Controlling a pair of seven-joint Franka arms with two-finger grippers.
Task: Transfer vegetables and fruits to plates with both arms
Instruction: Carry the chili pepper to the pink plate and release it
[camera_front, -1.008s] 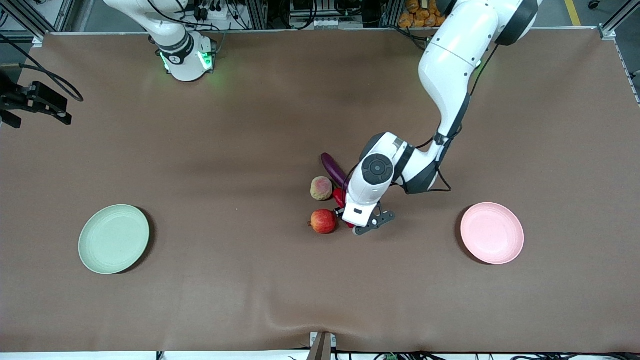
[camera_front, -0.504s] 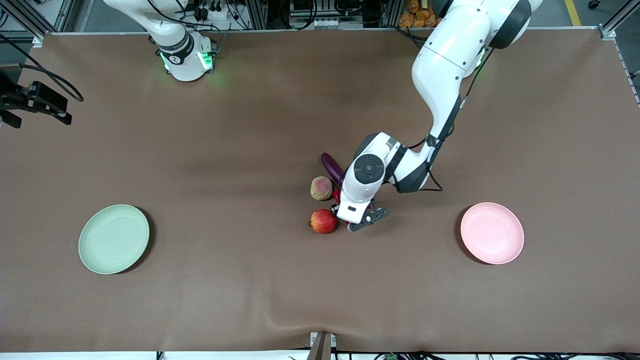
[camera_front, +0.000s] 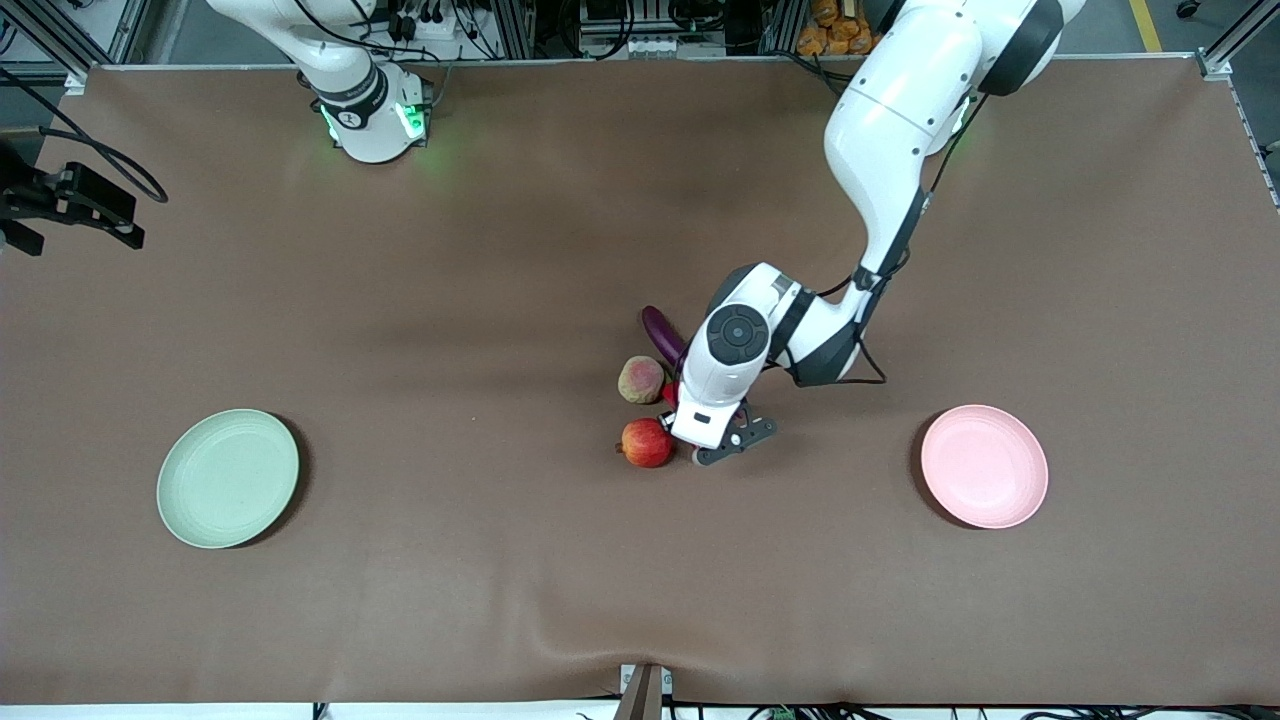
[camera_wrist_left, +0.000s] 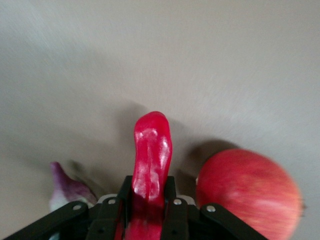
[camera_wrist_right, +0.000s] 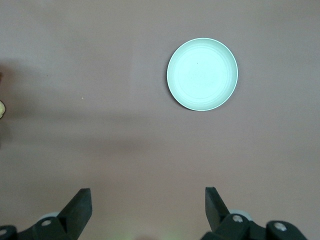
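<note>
My left gripper (camera_wrist_left: 148, 194) is shut on the red chili pepper (camera_wrist_left: 151, 150), which sticks out between its fingers low over the table. The red apple (camera_wrist_left: 247, 192) lies right beside it, and the purple eggplant's tip (camera_wrist_left: 65, 187) shows on the other flank. In the front view the left hand (camera_front: 712, 418) covers most of the chili, between the apple (camera_front: 647, 442), the peach (camera_front: 641, 379) and the eggplant (camera_front: 662, 332). The pale green plate (camera_front: 228, 478) and the pale pink plate (camera_front: 984, 465) are empty. My right gripper (camera_wrist_right: 147, 200) is open and empty, high above the table, with the green plate (camera_wrist_right: 202, 74) below it.
A brown mat (camera_front: 500, 250) covers the table. My black right gripper juts in at the right arm's end. The right arm's green-lit base (camera_front: 375, 120) stands at the table's back edge. Open mat lies between the produce cluster and each plate.
The left hand has shifted a little toward the apple and the right arm's end of the table, covering more of the chili. The right arm has not visibly moved.
</note>
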